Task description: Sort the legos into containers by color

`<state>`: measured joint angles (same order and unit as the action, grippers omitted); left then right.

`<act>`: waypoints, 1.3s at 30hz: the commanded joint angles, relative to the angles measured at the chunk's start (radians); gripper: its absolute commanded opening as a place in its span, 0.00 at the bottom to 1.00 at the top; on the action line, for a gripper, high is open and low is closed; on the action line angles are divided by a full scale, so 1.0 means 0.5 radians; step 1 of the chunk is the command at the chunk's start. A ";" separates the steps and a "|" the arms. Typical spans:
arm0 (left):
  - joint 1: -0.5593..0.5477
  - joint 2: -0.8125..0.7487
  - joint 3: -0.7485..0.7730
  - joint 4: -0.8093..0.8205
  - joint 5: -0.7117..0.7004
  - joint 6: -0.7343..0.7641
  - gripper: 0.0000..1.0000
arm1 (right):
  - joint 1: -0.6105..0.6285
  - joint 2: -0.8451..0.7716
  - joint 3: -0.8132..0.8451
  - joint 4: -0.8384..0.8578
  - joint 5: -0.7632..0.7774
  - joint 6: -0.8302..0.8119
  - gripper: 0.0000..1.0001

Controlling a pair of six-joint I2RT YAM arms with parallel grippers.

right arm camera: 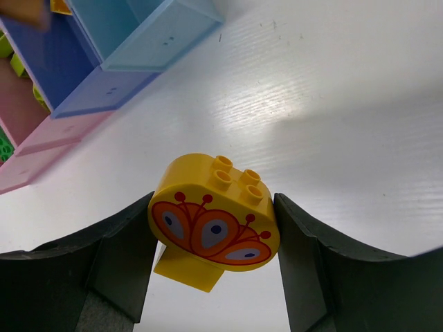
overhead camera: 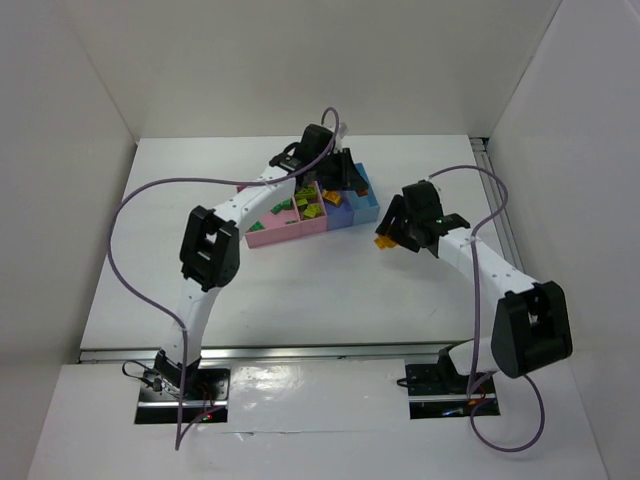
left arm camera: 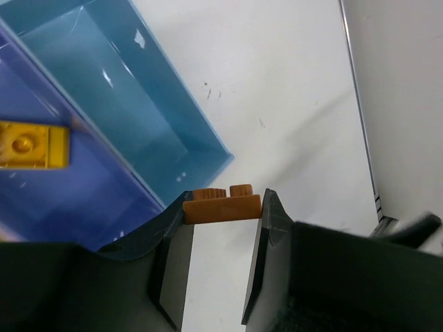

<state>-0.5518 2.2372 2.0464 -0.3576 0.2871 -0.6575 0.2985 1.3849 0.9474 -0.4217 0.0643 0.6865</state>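
**Two bricks held aloft, one bin row to share**

The table is carrying the joined row of bins at mid-depth. The left arm is reaching over the row's right end, and the right arm is hanging at about 4 o'clock from the row, apart from it.

The left gripper is pinching a brown-orange brick narrowly by its two ends, studs up. In its wrist view the brick is hanging over bare table, just past the light blue bin at about 5 o'clock from its corner. To drop well, the gripper should be travelling toward 10 o'clock until the brick is inside the walls, then spreading its fingers low so the piece is not bouncing out. Whether it belongs there or with the yellow flat brick lying in the violet-blue bin is a colour call I cannot settle.

The right gripper is clamping a rounded yellow brick printed with an orange flower, its fingers fairly wide apart around it. It probably belongs with the yellow one, toward 10 o'clock.

The main obstacle is the left wrist, which is covering those same end bins, so the arms risk meeting. Purple cables are looping beside both arms. Green bricks are sitting in a pink bin.
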 commanded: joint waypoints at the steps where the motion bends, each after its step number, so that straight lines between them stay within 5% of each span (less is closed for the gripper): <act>1: 0.011 0.186 0.241 0.006 0.076 0.014 0.00 | -0.005 -0.159 -0.084 -0.083 0.052 -0.002 0.43; 5: 0.011 0.379 0.453 0.007 0.000 0.060 0.01 | -0.005 -0.181 -0.125 -0.083 0.031 0.017 0.43; 9: 0.030 0.431 0.506 -0.027 0.000 0.079 0.51 | -0.005 -0.162 -0.125 -0.059 -0.018 -0.002 0.43; 12: 0.030 0.389 0.454 0.003 0.018 0.100 0.72 | -0.005 -0.144 -0.146 -0.037 -0.037 -0.002 0.43; 16: 0.048 0.187 0.255 0.159 0.165 0.118 0.74 | -0.005 -0.101 -0.146 -0.037 -0.037 -0.002 0.43; 24: 0.088 -0.559 -0.795 0.469 0.502 0.100 0.78 | -0.005 -0.119 -0.125 -0.037 -0.067 -0.002 0.43; 26: 0.107 -0.770 -1.115 0.647 0.509 -0.259 0.80 | -0.005 -0.138 -0.125 -0.013 -0.088 0.017 0.43; 29: 0.024 -0.973 -1.852 1.435 0.430 -0.830 0.85 | -0.005 -0.089 -0.106 0.055 -0.186 0.136 0.43; 31: -0.056 -1.111 -2.076 1.611 0.240 -0.927 0.90 | -0.005 -0.027 -0.054 0.055 -0.254 0.207 0.40; 35: -0.215 -1.103 -1.927 1.367 0.175 -0.710 0.99 | -0.005 0.098 0.044 0.183 -0.484 0.323 0.40; 39: -0.304 -1.035 -1.945 1.469 0.199 -0.489 1.00 | -0.005 0.145 0.063 0.236 -0.628 0.342 0.40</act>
<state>-0.6979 1.7115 1.0386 0.2642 0.4030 -0.9684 0.2985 1.4563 0.9283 -0.3710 -0.1677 0.8211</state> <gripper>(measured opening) 0.998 0.695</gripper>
